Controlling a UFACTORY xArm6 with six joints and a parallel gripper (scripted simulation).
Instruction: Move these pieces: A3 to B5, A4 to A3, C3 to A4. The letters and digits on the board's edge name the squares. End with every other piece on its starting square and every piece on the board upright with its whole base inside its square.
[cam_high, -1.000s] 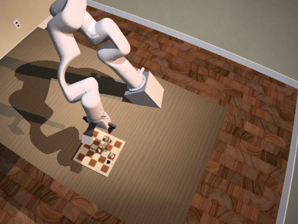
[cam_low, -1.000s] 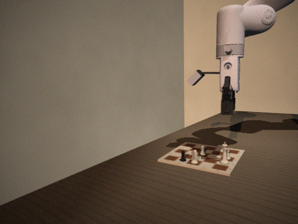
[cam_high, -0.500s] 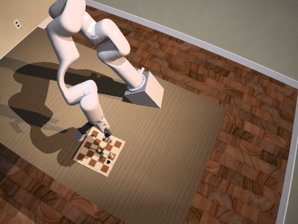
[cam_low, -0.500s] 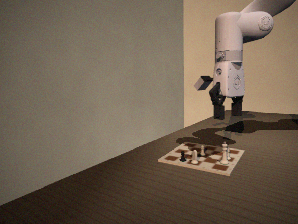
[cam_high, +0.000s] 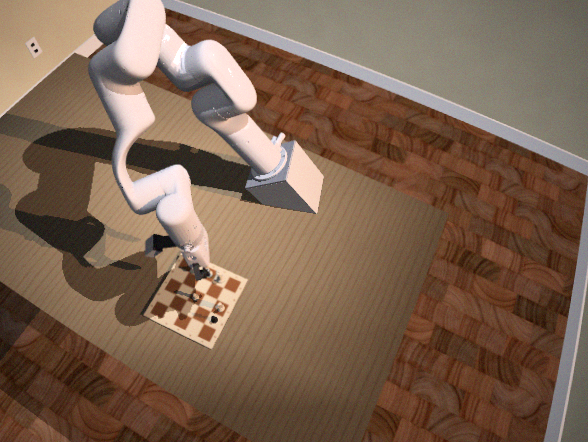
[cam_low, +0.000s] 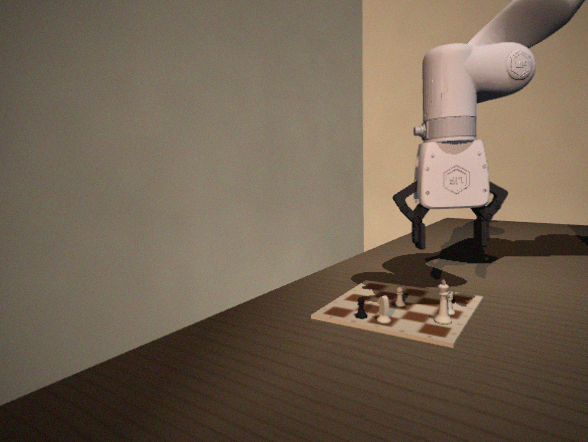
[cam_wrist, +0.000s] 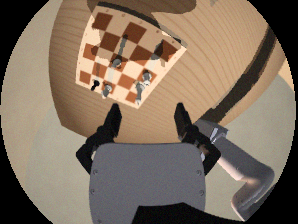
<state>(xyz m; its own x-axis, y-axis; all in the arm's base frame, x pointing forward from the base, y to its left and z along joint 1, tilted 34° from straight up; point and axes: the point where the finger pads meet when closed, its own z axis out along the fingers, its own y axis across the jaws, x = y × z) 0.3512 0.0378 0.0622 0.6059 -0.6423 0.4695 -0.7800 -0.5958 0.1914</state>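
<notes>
A small chessboard (cam_high: 206, 332) (cam_low: 434, 330) (cam_wrist: 100, 22) lies on the tan table top. On it stand a black pawn (cam_high: 214, 319) (cam_low: 361, 308) (cam_wrist: 97, 86), a white bishop (cam_low: 383, 310), a white pawn (cam_low: 399, 297) and a tall white piece (cam_low: 443, 303), with another small white piece close behind the tall one. All look upright. My gripper (cam_high: 201, 271) (cam_low: 450, 241) (cam_wrist: 147, 109) is open and empty. It hangs well above the board, over its edge on the arm's side, fingers pointing down. I cannot read the board's edge letters.
The arm's box-shaped base (cam_high: 285, 182) stands on the table behind the board. The arm's shadows fall on the table left of and behind the board. A wooden floor surrounds the table, and walls stand beyond it.
</notes>
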